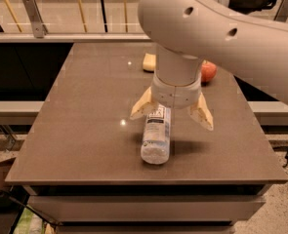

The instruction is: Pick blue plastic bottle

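The blue plastic bottle [156,136] lies on its side on the brown table [85,130], its base toward the front edge and its cap end hidden under my wrist. It is clear pale plastic with a white-and-dark label. My gripper [172,114] hangs just above the bottle's far half, open, with one cream finger [142,105] left of the bottle and the other finger [202,113] well to its right. Neither finger touches the bottle.
A red apple [209,72] sits at the back right of the table, partly behind my arm. A pale yellow sponge-like block [149,62] lies at the back centre. A railing runs behind the table; floor drops away on both sides.
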Controlling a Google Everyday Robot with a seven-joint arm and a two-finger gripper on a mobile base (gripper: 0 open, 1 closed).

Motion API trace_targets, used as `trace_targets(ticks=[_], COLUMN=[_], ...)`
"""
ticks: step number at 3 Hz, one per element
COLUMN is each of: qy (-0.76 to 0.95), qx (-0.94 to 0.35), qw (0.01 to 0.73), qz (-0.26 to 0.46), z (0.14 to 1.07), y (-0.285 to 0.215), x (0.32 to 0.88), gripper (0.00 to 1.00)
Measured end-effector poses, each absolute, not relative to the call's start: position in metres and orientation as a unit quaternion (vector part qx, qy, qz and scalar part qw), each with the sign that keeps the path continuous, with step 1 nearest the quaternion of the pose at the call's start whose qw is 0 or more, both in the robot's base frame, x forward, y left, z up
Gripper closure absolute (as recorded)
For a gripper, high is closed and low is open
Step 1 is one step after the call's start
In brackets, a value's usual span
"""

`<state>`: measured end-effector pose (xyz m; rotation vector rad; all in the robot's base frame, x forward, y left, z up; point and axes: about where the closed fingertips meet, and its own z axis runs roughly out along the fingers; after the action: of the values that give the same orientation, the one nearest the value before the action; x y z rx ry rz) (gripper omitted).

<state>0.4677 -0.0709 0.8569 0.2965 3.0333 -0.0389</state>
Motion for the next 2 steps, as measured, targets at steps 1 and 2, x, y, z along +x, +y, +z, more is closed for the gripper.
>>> trace_targets(ticks=[1,2], qy=[0.995,0.996], qx=[0.092,0.078], qw=[0.047,0.042], qz=[0.015,0.023], z=[0.8511,0.8446], y=[-0.0785,-0.0748], x=[0.4711,0.4753], gripper=[0.00,0.00])
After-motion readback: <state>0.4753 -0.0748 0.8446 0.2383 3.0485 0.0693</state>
